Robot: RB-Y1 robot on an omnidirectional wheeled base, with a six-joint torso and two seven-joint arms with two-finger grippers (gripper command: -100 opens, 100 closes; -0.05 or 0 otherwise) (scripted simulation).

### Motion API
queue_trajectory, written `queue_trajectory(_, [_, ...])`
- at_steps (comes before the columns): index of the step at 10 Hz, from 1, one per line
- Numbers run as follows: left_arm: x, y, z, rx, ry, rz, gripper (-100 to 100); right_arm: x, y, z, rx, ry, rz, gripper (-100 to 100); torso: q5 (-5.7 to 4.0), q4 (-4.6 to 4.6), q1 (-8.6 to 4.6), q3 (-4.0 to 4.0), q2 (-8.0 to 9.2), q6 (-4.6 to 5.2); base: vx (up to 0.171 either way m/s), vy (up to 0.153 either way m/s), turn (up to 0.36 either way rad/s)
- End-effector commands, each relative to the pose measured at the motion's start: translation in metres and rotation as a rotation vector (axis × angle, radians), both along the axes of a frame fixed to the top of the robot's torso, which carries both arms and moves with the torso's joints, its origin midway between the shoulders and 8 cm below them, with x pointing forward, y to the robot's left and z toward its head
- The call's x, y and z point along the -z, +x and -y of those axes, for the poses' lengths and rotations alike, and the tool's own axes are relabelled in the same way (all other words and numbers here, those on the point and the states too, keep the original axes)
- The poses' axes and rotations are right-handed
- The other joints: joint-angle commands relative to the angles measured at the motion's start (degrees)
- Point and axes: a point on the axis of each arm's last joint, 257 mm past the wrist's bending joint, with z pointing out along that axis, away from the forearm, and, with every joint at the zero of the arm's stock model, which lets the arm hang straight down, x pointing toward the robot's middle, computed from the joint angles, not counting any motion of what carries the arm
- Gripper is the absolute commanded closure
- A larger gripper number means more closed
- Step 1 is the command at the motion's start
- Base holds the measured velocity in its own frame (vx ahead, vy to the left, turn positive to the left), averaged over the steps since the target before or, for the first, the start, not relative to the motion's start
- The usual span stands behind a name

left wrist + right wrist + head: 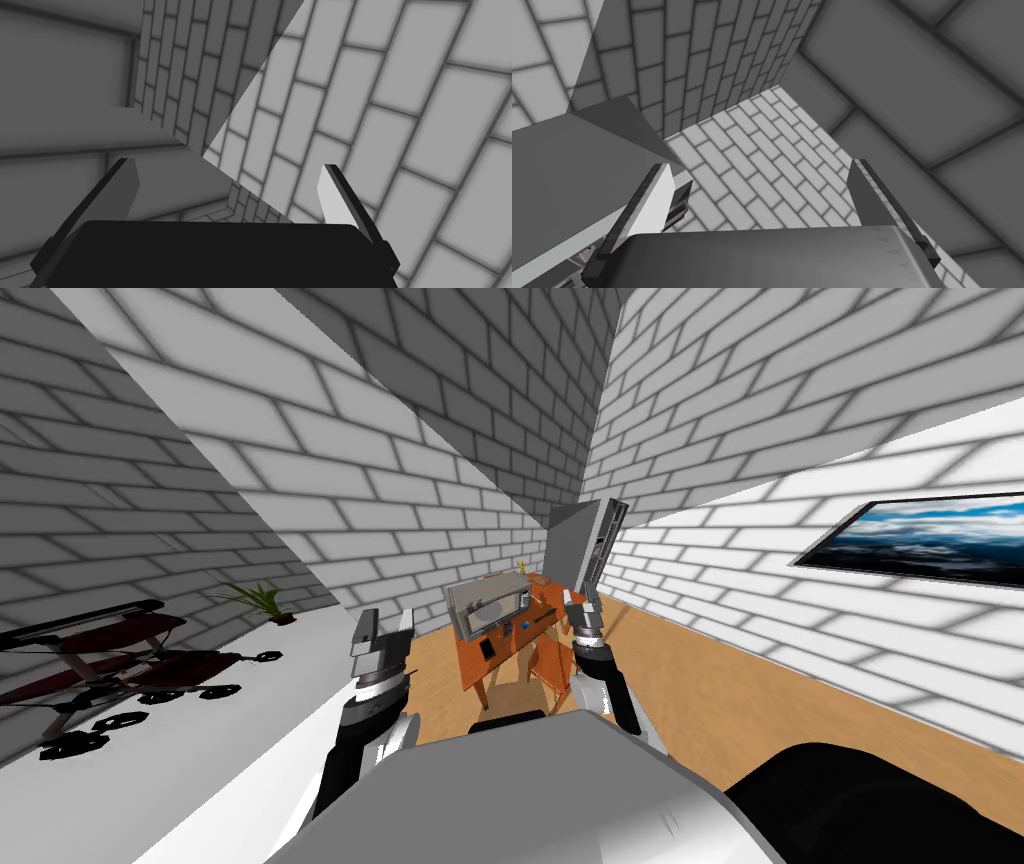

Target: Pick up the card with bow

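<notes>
The orange table (468, 666) stands far off at 12 o'clock, and I think the card is there. I cannot pick it out. A few small things lie on the table top, one of them a dark flat thing (487, 648), and they are too tiny for me to tell which has a bow.

My left gripper (383, 630) is up at 11 o'clock. Its fingers (334, 195) are wide apart and hold nothing. My right gripper (584, 614) is up at 1 o'clock. Its fingers (657, 200) are also spread and empty.

Here is what could go wrong:

- I could grab the wrong small thing, because I have not found the card yet. I should get closer and look first.
- A big grey box with a glass front (488, 603) sits on the table, and a tall grey slab (585, 548) stands just past my right gripper. An arm swung in too fast could knock either one.
- A chair (552, 666) is tucked beside the table at 1 o'clock, and my base could bump it.
- A card is thin and flat. My fingers may slide over it or push it off the edge.
</notes>
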Motion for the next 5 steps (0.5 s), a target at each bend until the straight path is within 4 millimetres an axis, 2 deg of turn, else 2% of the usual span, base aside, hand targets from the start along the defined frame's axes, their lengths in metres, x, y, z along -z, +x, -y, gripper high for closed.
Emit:
queue_trajectory(1, [0.0, 0.0, 0.0, 0.0, 0.0, 0.0, 0, 0.017, 0.008, -0.008, -0.007, -0.06, -0.043, -100, 0.0, 0.0, 0.0, 0.0, 0.0, 0.0, -0.061, 0.023, 0.111])
queue_trajectory(3, [0.0, 0.0, 0.0, 0.0, 0.0, 0.0, 0, 0.041, 0.018, -0.018, -0.013, -0.136, -0.103, -100, 0.02, 0.07, 0.1, 0.19, 0.33, -0.01, -0.11, 0.033, 0.135])
queue_trajectory(4, [0.0, 0.0, 0.0, 0.0, 0.0, 0.0, 0, 0.042, 0.019, -0.018, -0.013, -0.136, -0.105, -100, 0.02, 0.09, 0.12, 0.23, 0.4, -0.02, -0.07, 0.031, 0.025])
queue_trajectory(5, [0.0, 0.0, 0.0, 0.0, 0.0, 0.0, 0, 0.059, 0.024, -0.023, -0.016, -0.183, -0.144, -100, 0.03, 0.08, 0.11, 0.19, 0.31, 0.01, -0.055, 0.056, 0.094])
